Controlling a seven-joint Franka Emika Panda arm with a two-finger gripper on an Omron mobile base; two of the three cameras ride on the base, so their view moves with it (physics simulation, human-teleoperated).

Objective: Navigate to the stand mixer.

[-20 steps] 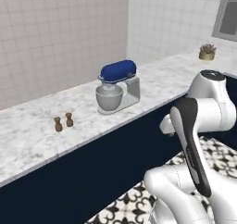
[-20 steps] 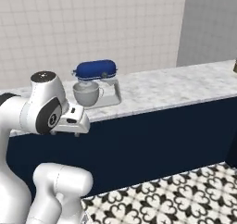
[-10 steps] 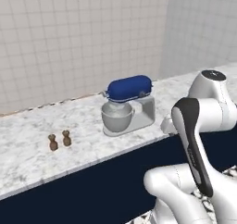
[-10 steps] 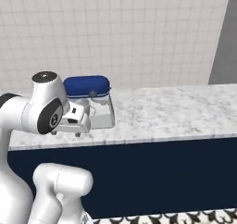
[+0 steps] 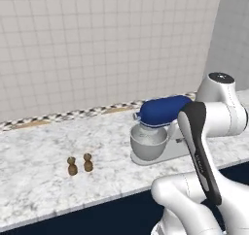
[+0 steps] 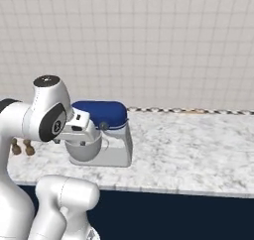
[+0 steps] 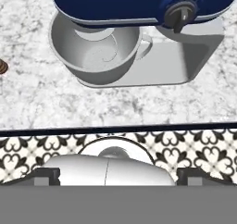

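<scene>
A simulated kitchen is shown, with a white and grey marbled counter (image 5: 39, 180) set against a wall of pale square tiles (image 5: 97, 44). A thin patterned strip (image 5: 73, 114) is seen where the tiles meet the counter's back edge. Below the counter's front edge, a dark navy cabinet front (image 6: 173, 216) is visible, and in the hand view a black and white patterned floor (image 7: 203, 153) is seen beneath it.

The stand mixer (image 5: 158, 132) is placed on the counter, about midway between its back and front edges. A glossy blue rounded head (image 6: 101, 113) is held over a silver-grey metal bowl (image 7: 95, 49), and both are carried on a light grey base (image 7: 178, 61). A dark knob (image 7: 179, 14) is seen on the side of the head in the hand view.

Two small brown shakers (image 5: 80, 164) are stood side by side on the counter, well apart from the mixer, towards the counter's left end in the left base view.

The white arm (image 5: 209, 132) is raised in front of the counter, partly covering the mixer in both base views. The gripper (image 6: 82, 130) is seen in the right base view just in front of the bowl, but whether the jaws are wide or narrow cannot be told.
</scene>
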